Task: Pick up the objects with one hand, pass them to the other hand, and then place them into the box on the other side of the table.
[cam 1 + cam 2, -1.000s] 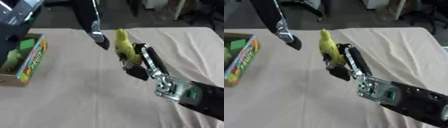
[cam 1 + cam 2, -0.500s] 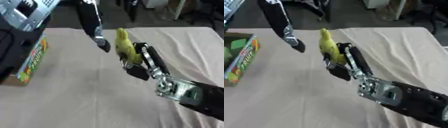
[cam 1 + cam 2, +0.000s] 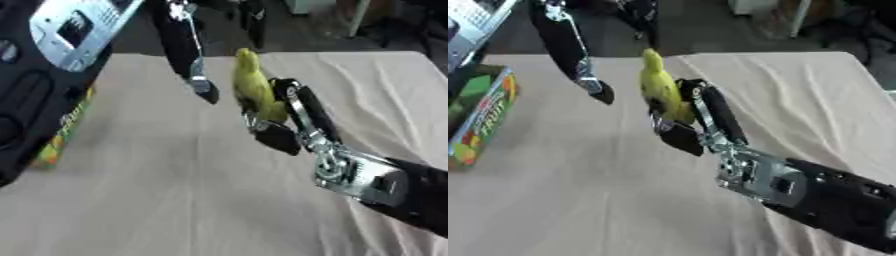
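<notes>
Closer now: the left arm's big black-and-silver forearm has swung in over the near-left side, and in the left eye view it covers most of the box (image 3: 483,117), where 1.0 s ago the box was only partly covered. Right hand (image 3: 697,117) looks unmoved from before, up over the middle of the table, fingers and thumb curled round the lower part of the yellow plush toy (image 3: 658,85). That toy stands nearly upright, its tip pointing away toward the far edge, well above the cloth. Left hand (image 3: 188,55) hangs down from the upper left with its fingers spread wide apart, dark fingertip pointing down toward the table, just beside the toy on its left but not touching it; a gap shows between them in both views. Over at the left edge sits the box, colourful fruit print on its side, green shapes inside it in the right eye view. Beige tablecloth (image 3: 579,200) lies wrinkled across the table
</notes>
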You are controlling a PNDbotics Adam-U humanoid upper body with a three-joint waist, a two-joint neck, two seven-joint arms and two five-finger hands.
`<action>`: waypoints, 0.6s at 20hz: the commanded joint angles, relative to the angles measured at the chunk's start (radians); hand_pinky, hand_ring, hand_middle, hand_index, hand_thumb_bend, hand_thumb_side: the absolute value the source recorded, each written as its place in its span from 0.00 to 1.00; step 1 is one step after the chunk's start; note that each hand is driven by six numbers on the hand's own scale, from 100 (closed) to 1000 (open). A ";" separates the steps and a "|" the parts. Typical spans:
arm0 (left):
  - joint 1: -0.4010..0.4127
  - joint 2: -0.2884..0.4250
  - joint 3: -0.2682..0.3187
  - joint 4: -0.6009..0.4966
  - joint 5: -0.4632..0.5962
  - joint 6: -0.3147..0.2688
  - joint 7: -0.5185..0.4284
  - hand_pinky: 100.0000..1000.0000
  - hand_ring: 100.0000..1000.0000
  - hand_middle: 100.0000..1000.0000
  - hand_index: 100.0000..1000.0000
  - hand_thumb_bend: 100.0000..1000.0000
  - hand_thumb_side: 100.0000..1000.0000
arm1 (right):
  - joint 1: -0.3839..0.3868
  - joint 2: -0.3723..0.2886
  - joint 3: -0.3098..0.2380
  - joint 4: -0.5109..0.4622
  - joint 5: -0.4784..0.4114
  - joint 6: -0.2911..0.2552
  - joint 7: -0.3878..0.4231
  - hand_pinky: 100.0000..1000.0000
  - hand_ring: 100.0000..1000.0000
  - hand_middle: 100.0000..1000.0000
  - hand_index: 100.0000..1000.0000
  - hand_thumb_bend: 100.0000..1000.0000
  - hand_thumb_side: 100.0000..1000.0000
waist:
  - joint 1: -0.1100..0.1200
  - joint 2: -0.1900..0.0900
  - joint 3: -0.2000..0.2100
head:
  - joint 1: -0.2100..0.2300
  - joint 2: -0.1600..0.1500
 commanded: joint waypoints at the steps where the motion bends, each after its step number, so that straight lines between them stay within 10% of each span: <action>1: -0.013 -0.009 0.022 0.019 -0.025 -0.019 0.019 0.79 0.77 0.66 0.71 0.62 0.02 | -0.013 -0.015 -0.014 -0.005 0.015 0.002 0.003 0.51 0.41 0.33 0.44 0.00 0.35 | -0.001 -0.013 -0.001 | 0.002 -0.001; 12: -0.002 -0.048 0.059 0.082 -0.063 -0.029 0.087 0.80 0.76 0.67 0.72 0.56 0.00 | -0.019 -0.003 0.003 -0.005 0.027 0.003 0.003 0.50 0.41 0.33 0.43 0.00 0.35 | 0.000 -0.011 -0.003 | 0.006 -0.003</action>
